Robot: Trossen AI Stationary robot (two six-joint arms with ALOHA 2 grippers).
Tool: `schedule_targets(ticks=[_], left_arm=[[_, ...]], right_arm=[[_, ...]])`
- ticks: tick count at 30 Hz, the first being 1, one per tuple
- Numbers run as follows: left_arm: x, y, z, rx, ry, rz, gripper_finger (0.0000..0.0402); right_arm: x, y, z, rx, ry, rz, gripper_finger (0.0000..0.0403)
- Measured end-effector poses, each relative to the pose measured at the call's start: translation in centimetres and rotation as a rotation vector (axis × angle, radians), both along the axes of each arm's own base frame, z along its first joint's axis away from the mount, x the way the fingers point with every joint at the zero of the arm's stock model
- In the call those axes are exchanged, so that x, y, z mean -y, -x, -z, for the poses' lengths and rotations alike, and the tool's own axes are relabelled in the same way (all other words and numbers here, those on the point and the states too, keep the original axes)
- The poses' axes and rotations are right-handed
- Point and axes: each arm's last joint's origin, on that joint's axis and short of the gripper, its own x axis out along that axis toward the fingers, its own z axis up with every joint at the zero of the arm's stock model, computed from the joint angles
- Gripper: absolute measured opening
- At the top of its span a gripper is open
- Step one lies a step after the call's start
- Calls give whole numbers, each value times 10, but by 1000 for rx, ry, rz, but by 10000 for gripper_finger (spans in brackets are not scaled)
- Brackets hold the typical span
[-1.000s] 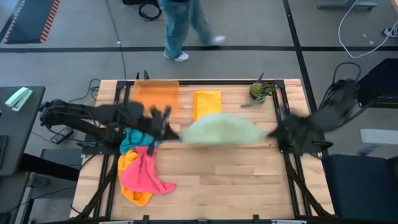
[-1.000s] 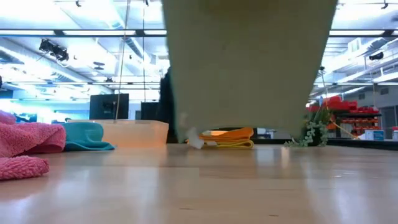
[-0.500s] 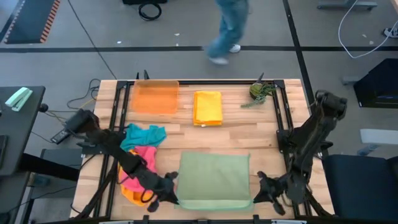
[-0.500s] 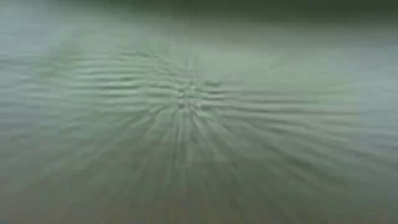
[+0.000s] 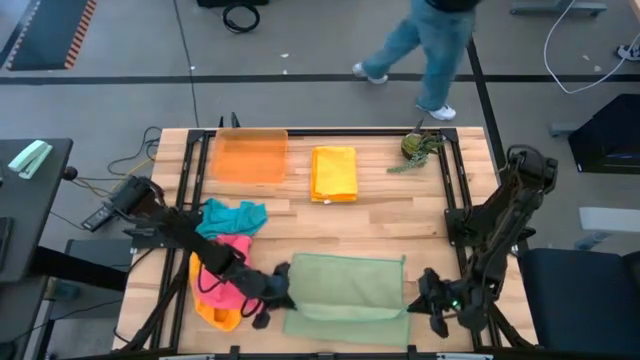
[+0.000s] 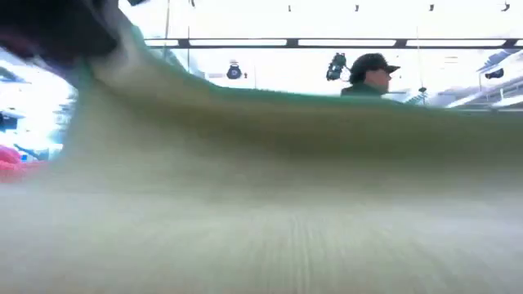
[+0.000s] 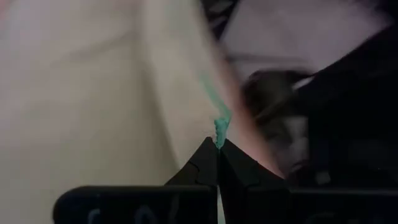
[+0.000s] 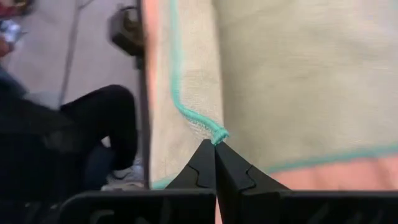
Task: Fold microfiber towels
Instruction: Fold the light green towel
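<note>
Lighting: even, bright overhead; soft short shadows on the table (image 5: 340, 225) in the high view. Low view: ceiling strip lights (image 6: 359, 42) blown out along the top; sage green towel (image 6: 270, 196) fills the frame, blurred and smeared. Left wrist view: strongly blurred beyond the gripper tips. Right wrist view: towel edge sharp, background soft.
</note>
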Motion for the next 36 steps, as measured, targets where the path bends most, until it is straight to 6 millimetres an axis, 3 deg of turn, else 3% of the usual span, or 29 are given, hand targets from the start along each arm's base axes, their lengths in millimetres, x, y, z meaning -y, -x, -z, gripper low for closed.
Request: schedule_targets(ticks=[6, 11, 29, 36], left_arm=[[-32, -7, 2, -63, -139, -201, 7], [-50, -16, 6, -80, -156, -260, 5], [-67, -8, 2, -204, -149, -354, 6], [-79, -10, 9, -275, -109, -444, 77]], right_arm=[[32, 12, -1, -113, 123, 189, 0], [48, 3, 3, -191, 177, 280, 0], [61, -20, 18, -344, 189, 344, 0], [64, -23, 18, -353, 199, 345, 38]])
